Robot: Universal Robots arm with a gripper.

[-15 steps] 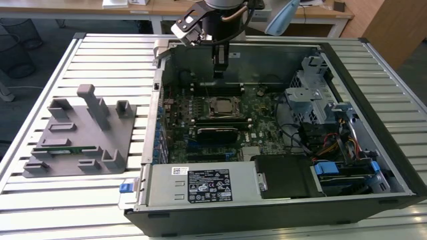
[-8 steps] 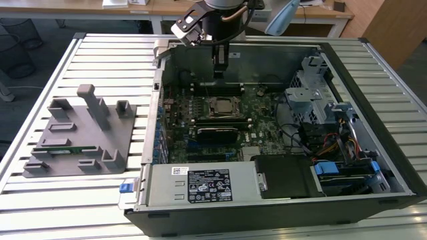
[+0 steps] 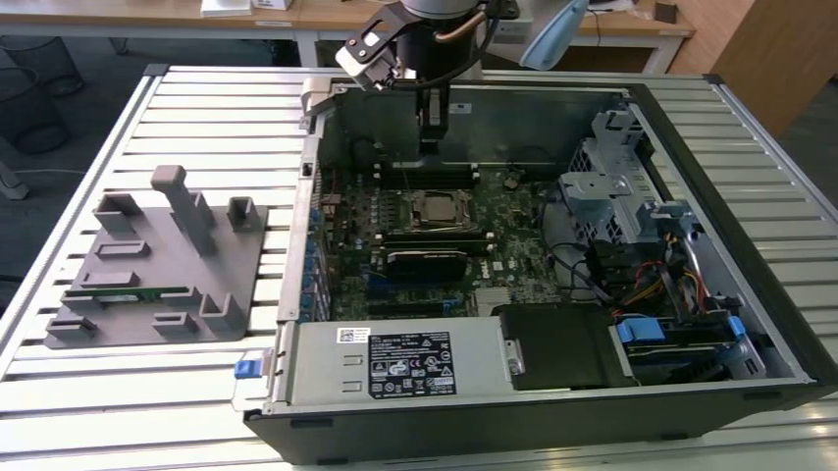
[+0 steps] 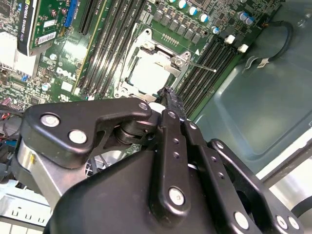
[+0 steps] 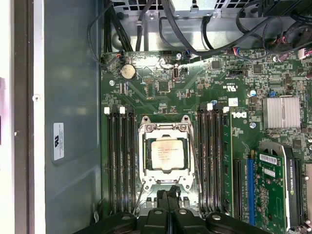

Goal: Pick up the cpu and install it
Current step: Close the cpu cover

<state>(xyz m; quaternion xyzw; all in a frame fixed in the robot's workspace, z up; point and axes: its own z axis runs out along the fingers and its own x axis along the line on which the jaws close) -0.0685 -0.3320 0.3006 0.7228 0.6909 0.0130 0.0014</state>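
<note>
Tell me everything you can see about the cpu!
The cpu is a small, flat square with a shiny, pale metal top that has tiny print on it. It lies flat on the green board, with a silver frame hugging its edges. Long black slots run along both sides of the frame. The gripper hangs close by and is not holding the cpu.
</note>
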